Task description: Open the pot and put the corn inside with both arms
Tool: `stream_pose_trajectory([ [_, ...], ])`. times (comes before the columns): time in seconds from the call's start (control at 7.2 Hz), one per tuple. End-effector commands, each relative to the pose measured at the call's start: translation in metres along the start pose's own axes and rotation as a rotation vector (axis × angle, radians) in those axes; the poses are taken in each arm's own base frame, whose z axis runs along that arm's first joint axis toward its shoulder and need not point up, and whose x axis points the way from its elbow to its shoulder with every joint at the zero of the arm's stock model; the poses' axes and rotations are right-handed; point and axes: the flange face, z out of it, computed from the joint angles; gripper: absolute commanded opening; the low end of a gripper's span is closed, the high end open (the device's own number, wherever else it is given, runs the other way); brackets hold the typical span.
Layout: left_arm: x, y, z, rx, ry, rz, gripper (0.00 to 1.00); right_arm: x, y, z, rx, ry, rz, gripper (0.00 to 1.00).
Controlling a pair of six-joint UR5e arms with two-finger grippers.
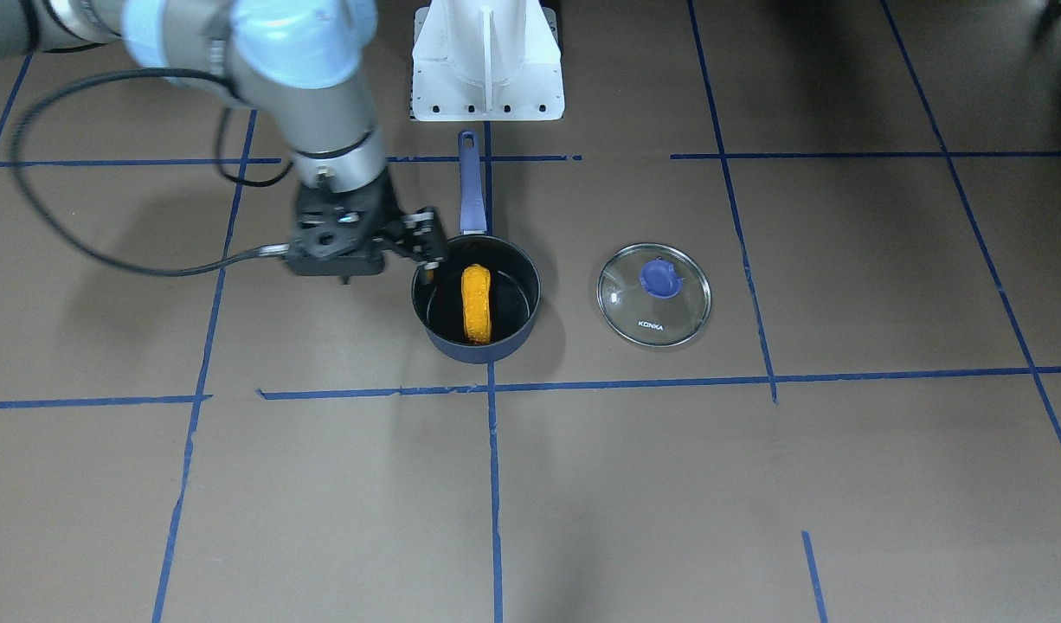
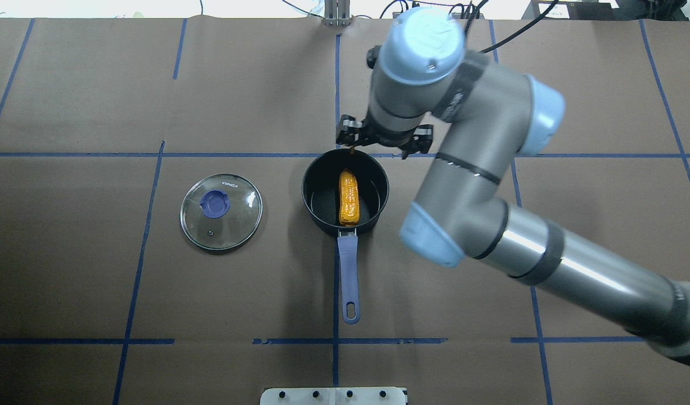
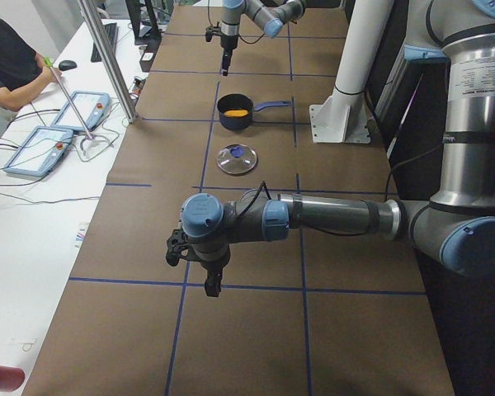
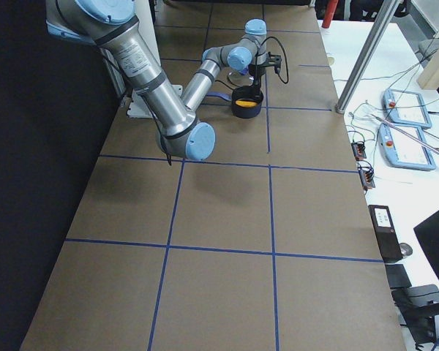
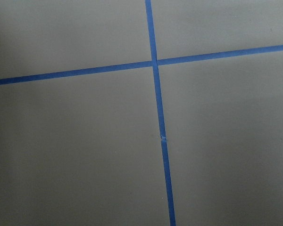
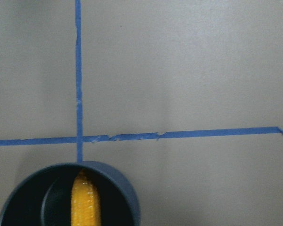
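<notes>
The dark navy pot (image 1: 520, 324) stands open at mid-table with its handle (image 1: 471, 186) pointing toward the robot. The orange-yellow corn (image 1: 476, 303) lies inside it, along the handle line. The glass lid (image 1: 654, 294) with its blue knob lies flat on the table on the robot's left side of the pot, apart from it. My right gripper (image 1: 363, 260) is open and empty, raised above the table beside the pot, on the robot's right. The right wrist view shows the pot (image 6: 118, 186) and corn (image 6: 85, 202) below. My left gripper (image 3: 212, 285) shows only in the exterior left view, far from the pot; it is empty, but I cannot tell whether it is open.
Blue tape lines grid the brown table cover. The white base mount (image 1: 487, 61) stands behind the pot's handle. A metal post (image 3: 107, 58) and a side table with pendants (image 3: 33, 153) and a seated person lie beyond the table's far edge.
</notes>
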Motion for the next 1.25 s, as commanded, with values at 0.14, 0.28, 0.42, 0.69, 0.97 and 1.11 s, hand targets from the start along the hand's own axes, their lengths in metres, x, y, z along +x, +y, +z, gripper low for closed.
stream_pose_trajectory([
  [0.14,0.005,-0.003,0.004,0.014,0.0,-0.049,1.0,0.212,-0.061,-0.035,-0.064,0.008,-0.149,1.0],
  [0.28,0.004,-0.001,0.005,0.05,-0.003,-0.009,1.0,0.281,-0.065,-0.037,-0.084,0.025,-0.214,1.0],
  [0.42,0.002,0.005,0.007,0.091,-0.008,0.023,1.0,0.349,-0.059,-0.04,-0.108,0.031,-0.249,1.0],
  [0.69,0.002,0.005,0.008,0.096,-0.013,0.036,1.0,0.48,-0.04,-0.04,-0.15,0.06,-0.28,1.0],
  [0.97,-0.001,0.013,0.013,0.087,-0.013,0.026,1.0,0.573,-0.008,-0.047,-0.168,0.074,-0.236,1.0],
  [1.11,-0.002,0.014,0.014,0.084,-0.013,0.023,1.0,0.575,-0.008,-0.047,-0.169,0.079,-0.249,1.0],
])
